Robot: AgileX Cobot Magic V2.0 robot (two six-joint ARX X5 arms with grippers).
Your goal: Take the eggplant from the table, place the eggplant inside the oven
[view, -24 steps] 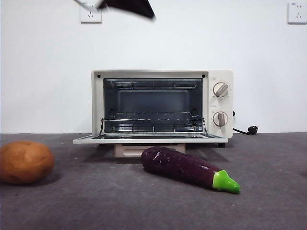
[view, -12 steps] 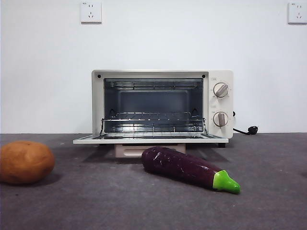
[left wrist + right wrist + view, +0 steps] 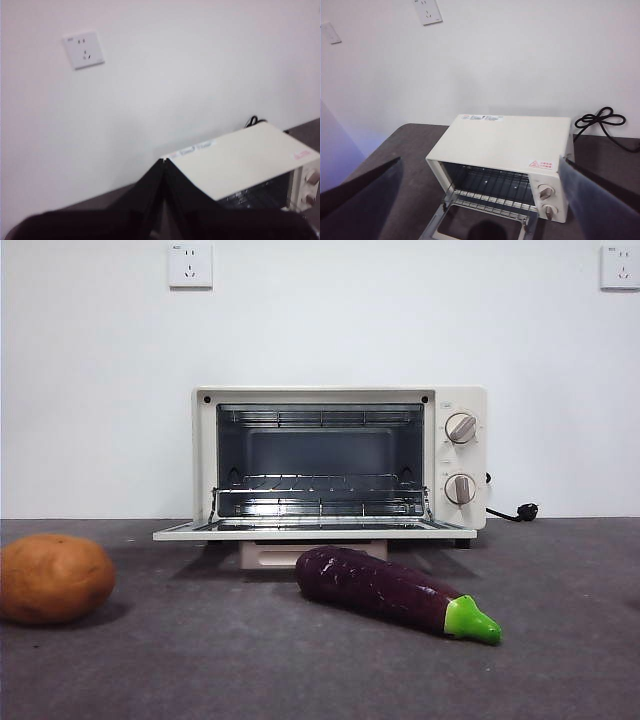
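The dark-purple eggplant [image 3: 385,590] lies on the grey table [image 3: 300,670] just in front of the oven, its green stem cap pointing right. Behind it the cream oven [image 3: 338,460] has its door folded down flat and its wire rack showing. The oven [image 3: 510,165] also shows from above in the right wrist view, framed by my right gripper [image 3: 480,200] with its jaws spread wide and nothing between them. High over the oven's top [image 3: 240,160], my left gripper [image 3: 164,162] has its jaws closed tip to tip. Neither arm appears in the front view.
An orange-brown potato [image 3: 55,578] sits at the table's left edge. A black power cord [image 3: 512,512] trails from the oven's right side. Two wall sockets [image 3: 190,265] are mounted on the white wall behind.
The dark arm tip that hung at the top of the front view one second ago has left the picture. The eggplant, potato and oven have not moved.
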